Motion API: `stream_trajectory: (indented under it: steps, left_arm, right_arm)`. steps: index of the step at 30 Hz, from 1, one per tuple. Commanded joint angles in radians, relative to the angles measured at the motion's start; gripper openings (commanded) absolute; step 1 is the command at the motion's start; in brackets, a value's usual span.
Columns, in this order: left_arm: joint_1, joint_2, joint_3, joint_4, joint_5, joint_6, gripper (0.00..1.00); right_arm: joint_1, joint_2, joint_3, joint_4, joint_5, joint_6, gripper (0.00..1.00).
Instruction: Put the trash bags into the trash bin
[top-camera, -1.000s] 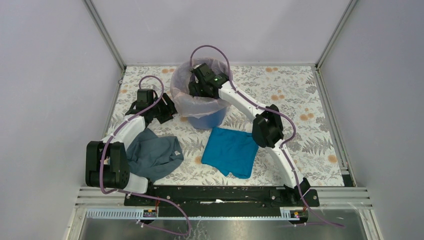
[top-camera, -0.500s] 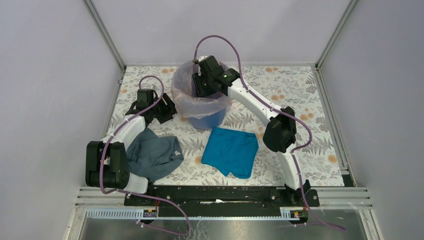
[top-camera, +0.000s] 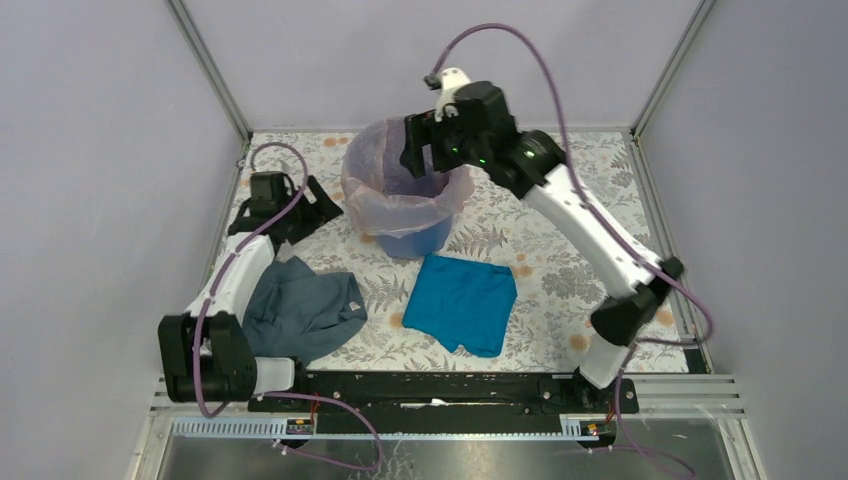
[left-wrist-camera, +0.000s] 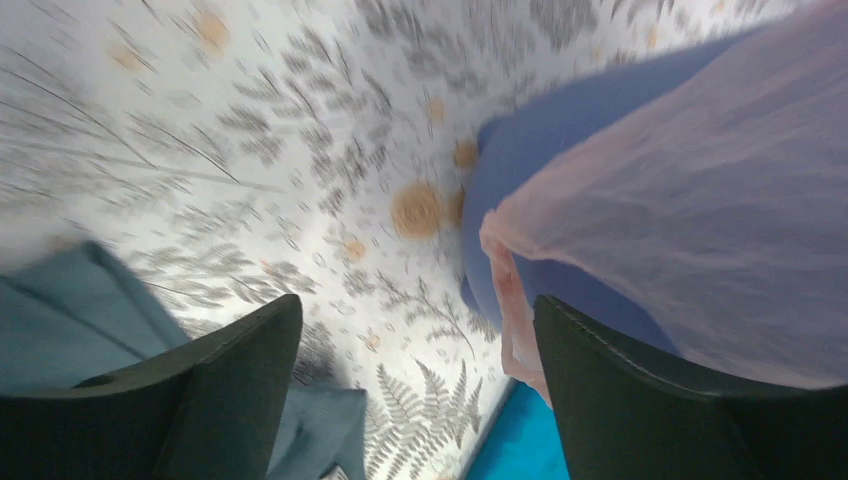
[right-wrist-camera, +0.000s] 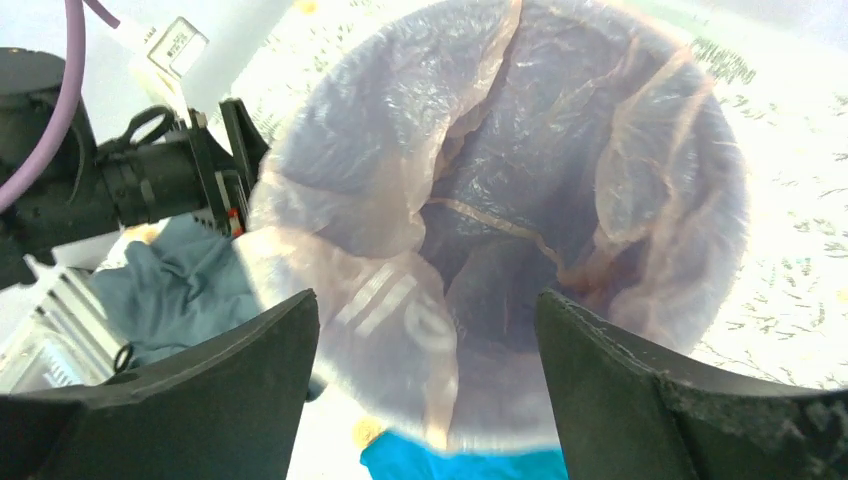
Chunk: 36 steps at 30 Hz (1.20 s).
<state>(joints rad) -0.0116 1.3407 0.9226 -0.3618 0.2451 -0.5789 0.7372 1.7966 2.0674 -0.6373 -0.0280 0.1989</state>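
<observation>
Overhead, I see the blue trash bin (top-camera: 420, 240) upright at the upper middle of the fern-print desk (top-camera: 620, 170), with the right tool (top-camera: 415, 150) above its rim. The right wrist view looks inside, where a thin, crinkled, pinkish translucent trash bag (right-wrist-camera: 560, 170) lines the round mouth. The left tool (left-wrist-camera: 418, 310) is beside the bin's smooth wall. Both gape wide, empty.
</observation>
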Motion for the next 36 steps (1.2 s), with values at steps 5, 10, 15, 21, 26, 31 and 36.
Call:
stream_trajectory:
  steps: [5,10,15,21,26,31,36]
  left_arm:
    - [0.065,-0.230,0.010,-0.024,-0.081,0.043,0.99]
    - [0.065,-0.367,-0.084,-0.015,0.002,0.025,0.99]
    - [0.061,-0.404,-0.230,0.113,0.130,-0.066,0.99]
    - [-0.026,-0.262,-0.220,0.202,0.127,-0.064,0.99]
    - [-0.049,-0.103,-0.113,0.278,0.157,-0.089,0.99]
    - [-0.139,0.073,0.017,0.345,0.134,-0.112,0.99]
    - [-0.220,0.270,0.204,0.358,0.124,-0.122,0.99]
  right_arm:
    - [0.005,-0.384,-0.408,0.203,0.004,-0.051,0.90]
    - [0.005,-0.630,-0.691,0.299,0.054,-0.044,0.96]
    - [0.005,-0.767,-0.848,0.335,0.054,-0.045,0.99]
    - [0.005,-0.852,-0.917,0.343,0.034,-0.042,0.99]
    - [0.005,-0.903,-0.934,0.301,0.032,-0.033,0.99]
    - [0.006,-0.973,-0.981,0.277,0.113,-0.039,1.00]
    - [0.005,-1.013,-0.995,0.266,0.159,-0.051,1.00]
